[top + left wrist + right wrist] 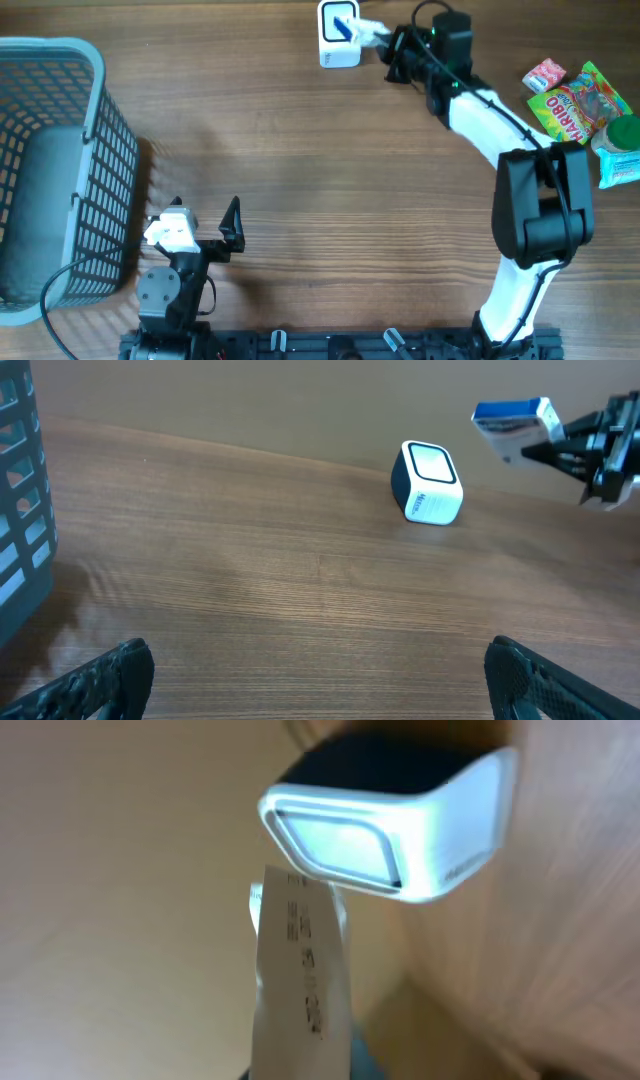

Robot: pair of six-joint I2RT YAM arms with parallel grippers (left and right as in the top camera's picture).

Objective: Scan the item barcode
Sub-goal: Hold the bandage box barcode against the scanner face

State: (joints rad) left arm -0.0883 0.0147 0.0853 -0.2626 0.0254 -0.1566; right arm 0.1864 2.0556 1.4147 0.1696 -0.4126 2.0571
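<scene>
Surface: A wood-grain counter (300, 170) carried everything, with one arm working at its far edge and the other resting at the near edge.
Right fingers: The right fingers (572, 444) were pinched almost closed on the item (512, 422), a small blue-and-white box. They gripped it by one end, so most of it stuck out past the tips.
Item: It hung in the air just beyond the right fingertips, clear of the counter. A narrow face with dark print was turned toward the wrist.
Scanner: The white cube scanner (430, 482) sat on the counter just ahead of and below the right fingertips, its pale window tilted up toward the box. The left wrist view showed a gap between them, so they were not touching.
Reason for the hold: Gripping one end probably left the printed face uncovered for the window. The print was too blurred to confirm that it was the barcode.
Left fingers: The left fingers (232, 218) were spread wide and held nothing. They sat low, well apart from the scanner, probably parked out of the way.
Basket: A grey basket (60, 170) stood just to the outer side of the left fingers. It was probably there to take scanned goods.
Waiting goods: A Haribo bag (580, 105), a pink packet (545, 75) and a green-capped container (622, 150) lay to the outer side of the right fingers, well apart from the scanner.
</scene>
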